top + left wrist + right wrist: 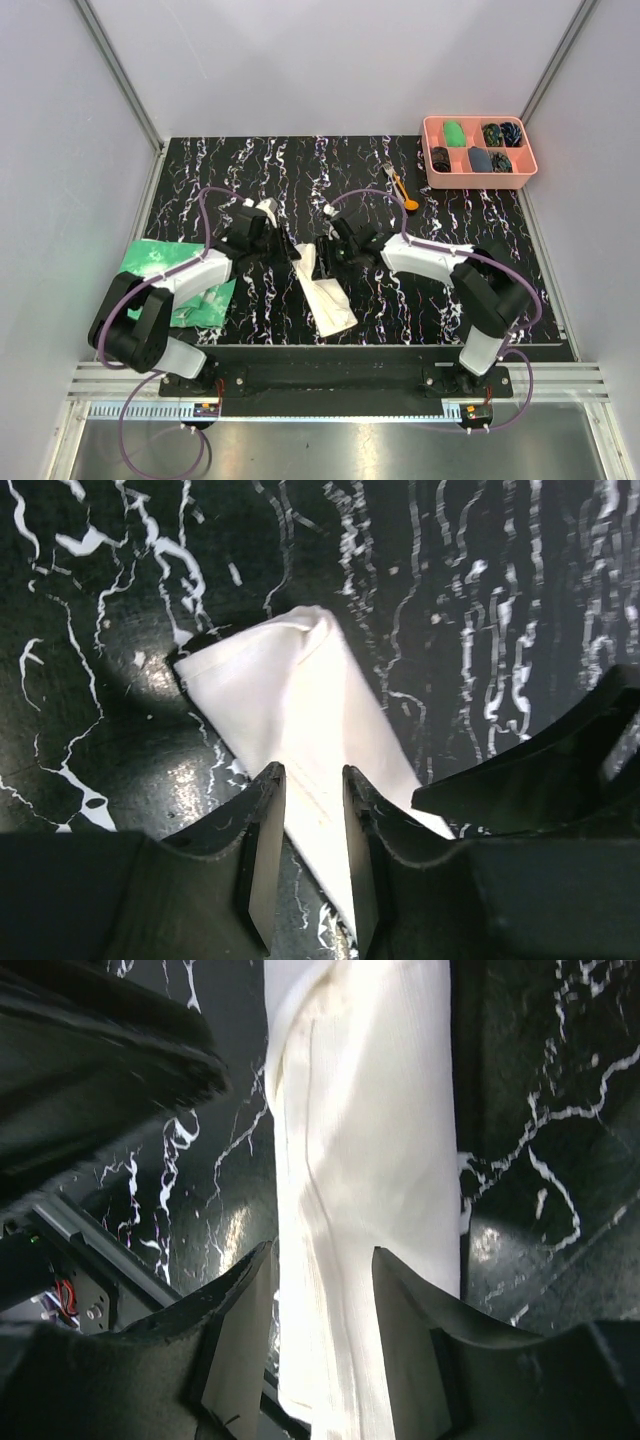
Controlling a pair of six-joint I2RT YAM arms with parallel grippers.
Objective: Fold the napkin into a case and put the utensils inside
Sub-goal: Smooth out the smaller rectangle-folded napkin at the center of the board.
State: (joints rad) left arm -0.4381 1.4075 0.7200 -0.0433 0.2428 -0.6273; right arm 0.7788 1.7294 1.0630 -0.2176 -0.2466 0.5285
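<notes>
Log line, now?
napkin: folded strip, mid-table | left claw: open, over napkin | right claw: open, over napkin | utensils: beside pink tray

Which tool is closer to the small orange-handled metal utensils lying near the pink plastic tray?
Right. The right tool hovers over the folded cream-white cloth napkin, left of the orange-handled utensils; the left tool lies farther left.

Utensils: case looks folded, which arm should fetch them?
Right, probably. The utensils lie far right beside the pink tray, on the right arm's side. Right gripper stands open over the case, holding nothing. Left gripper is also open but farther away.
</notes>
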